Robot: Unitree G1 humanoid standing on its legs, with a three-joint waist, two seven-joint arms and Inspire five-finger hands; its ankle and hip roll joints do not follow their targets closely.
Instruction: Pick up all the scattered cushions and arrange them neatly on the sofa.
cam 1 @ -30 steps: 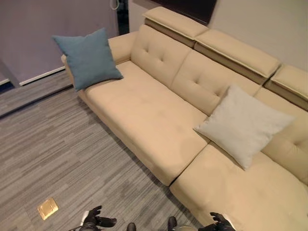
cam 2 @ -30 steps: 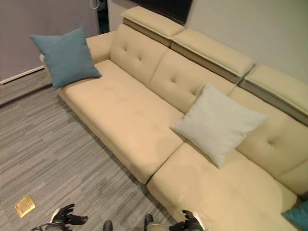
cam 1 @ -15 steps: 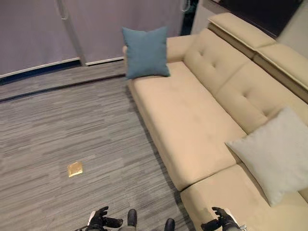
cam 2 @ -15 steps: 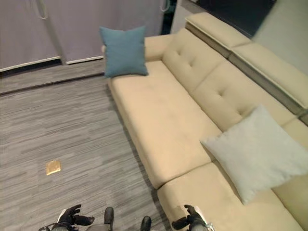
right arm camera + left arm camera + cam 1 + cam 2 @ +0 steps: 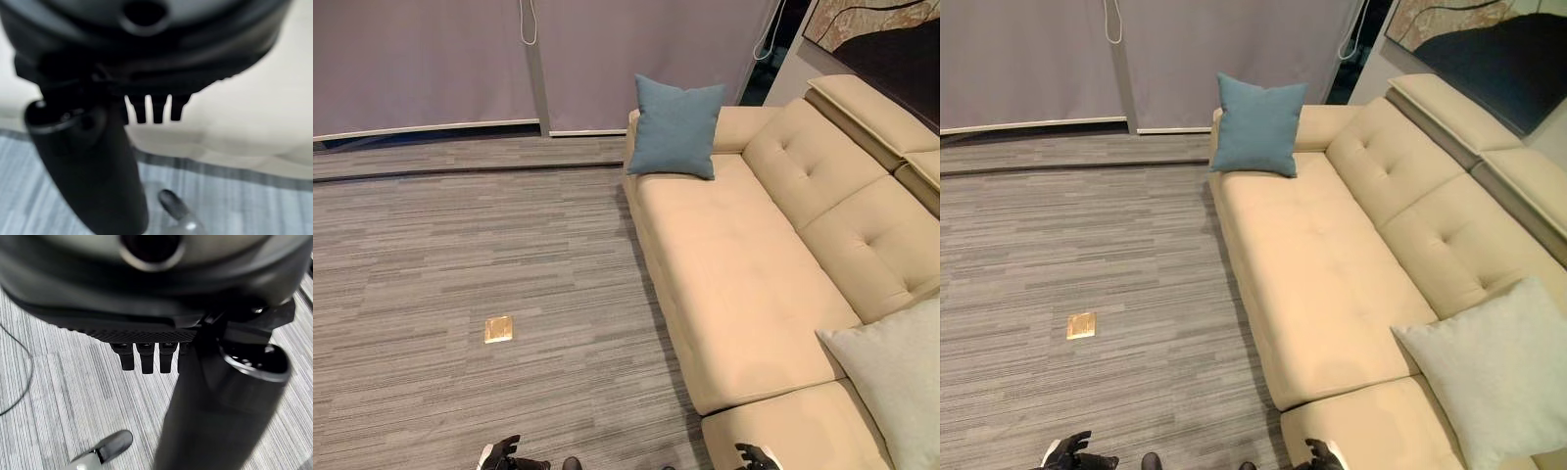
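Your left hand [image 5: 505, 456] and right hand [image 5: 754, 455] hang relaxed and empty; blue cushion [image 5: 674, 126] and grey cushion [image 5: 1498, 370] rest on the sofa [image 5: 744, 274].

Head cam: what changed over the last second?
The camera swung toward the robot's left, so more floor shows. Nothing was grasped or let go. Blue cushion stays against the sofa armrest, grey cushion against the backrest. Left hand and right hand stay low, empty.

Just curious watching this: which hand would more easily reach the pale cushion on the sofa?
Probably the right hand: it hangs over the sofa edge, on the pale grey cushion's side. The left hand is over the floor.
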